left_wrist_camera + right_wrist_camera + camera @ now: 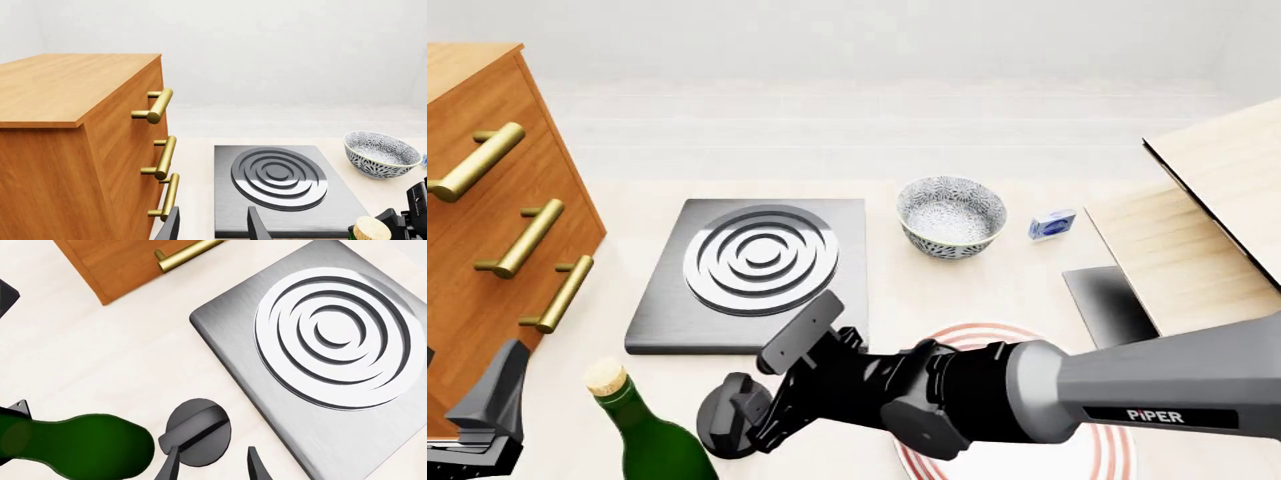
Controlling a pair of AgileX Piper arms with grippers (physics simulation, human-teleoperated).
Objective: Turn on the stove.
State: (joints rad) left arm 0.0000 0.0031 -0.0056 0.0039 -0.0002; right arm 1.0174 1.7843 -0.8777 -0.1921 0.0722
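Front view: the wooden drawer cabinet (481, 200) stands left, the stove (754, 275) mid-tabletop, its knob (197, 431) off the near edge beside the green bottle (647, 430). The right hand (210, 465), fingers narrowly parted, hovers just over the knob without gripping; turning seemingly remains. The left hand (212, 225) idles, open.

The right arm (1148, 385) is a thick grey tube marked "PIPER" in white, ending in bulky black joints. Its gripper (212, 465) has thin, dark grey, tapered fingers. The left gripper (212, 225) looks alike.
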